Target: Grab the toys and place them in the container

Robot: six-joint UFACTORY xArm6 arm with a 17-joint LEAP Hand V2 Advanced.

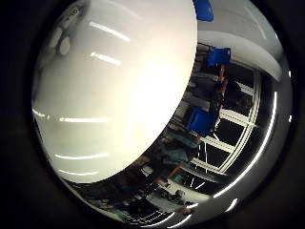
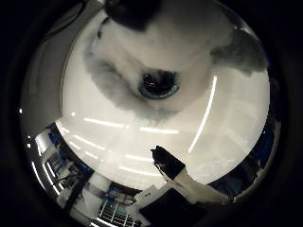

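Observation:
A plush toy (image 2: 156, 52) with white and grey fur and a glossy blue eye lies on the white glossy table (image 2: 142, 142), close to my palm in the thumb side view. One white finger with a black tip (image 2: 171, 166) of my right hand (image 2: 189, 182) reaches out straight over the table, apart from the toy and touching nothing. Nothing is held. No container shows in either view.
The same white table top (image 1: 114, 95) fills the little finger side view, with a blurred grey part of the plush toy at the upper left. Beyond the edge are blue chairs (image 1: 202, 119) and dark windows with white frames (image 1: 238, 119).

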